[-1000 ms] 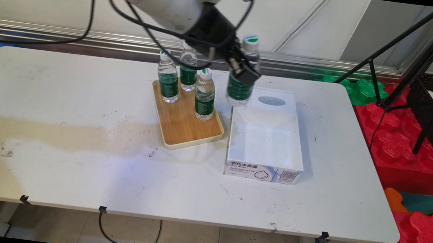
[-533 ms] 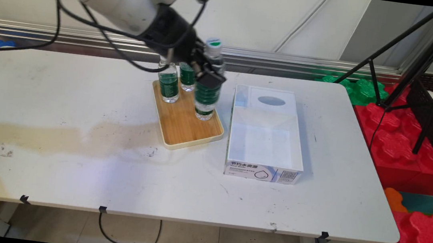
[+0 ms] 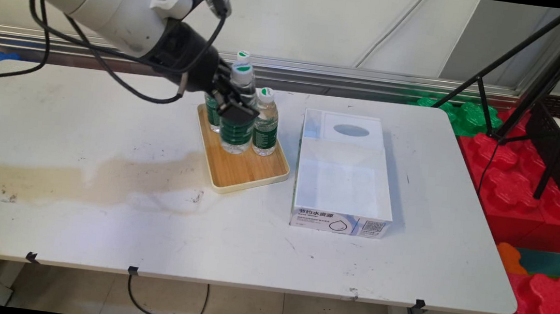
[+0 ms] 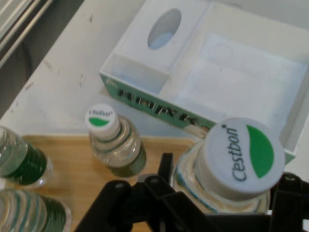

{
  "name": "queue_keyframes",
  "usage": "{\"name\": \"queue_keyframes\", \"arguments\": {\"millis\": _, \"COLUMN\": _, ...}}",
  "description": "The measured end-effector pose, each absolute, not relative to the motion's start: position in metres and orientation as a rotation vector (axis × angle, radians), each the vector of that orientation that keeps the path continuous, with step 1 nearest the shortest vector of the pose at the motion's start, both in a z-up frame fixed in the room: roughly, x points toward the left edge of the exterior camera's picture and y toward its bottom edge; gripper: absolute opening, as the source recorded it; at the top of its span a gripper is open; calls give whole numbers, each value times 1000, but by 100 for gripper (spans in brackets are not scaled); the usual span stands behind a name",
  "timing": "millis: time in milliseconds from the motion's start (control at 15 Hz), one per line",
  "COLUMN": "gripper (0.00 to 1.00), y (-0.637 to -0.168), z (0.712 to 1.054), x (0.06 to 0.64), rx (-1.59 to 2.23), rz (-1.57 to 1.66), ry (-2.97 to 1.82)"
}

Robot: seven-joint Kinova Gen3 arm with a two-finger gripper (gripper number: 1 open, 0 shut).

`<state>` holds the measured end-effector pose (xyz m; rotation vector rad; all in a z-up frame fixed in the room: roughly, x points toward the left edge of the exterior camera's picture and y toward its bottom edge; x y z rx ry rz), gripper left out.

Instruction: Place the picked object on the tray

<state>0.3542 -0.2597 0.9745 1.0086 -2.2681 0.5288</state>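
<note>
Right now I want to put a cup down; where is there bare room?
Bare: the table left of the wooden tray, and its near strip before the white box. Crowded: the tray's far end, where the gripper holds a bottle among three others.

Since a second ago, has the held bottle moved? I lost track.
Yes. The gripper carried the bottle leftward, from the white box's far edge to over the wooden tray.
</note>
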Motion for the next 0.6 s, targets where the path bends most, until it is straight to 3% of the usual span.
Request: {"name": "queue_keyframes", "arguments": {"millis": 600, "gripper": 0, "y": -269, "z": 947, "x": 363, "rx": 1034, "rz": 509, "ry": -2294}}
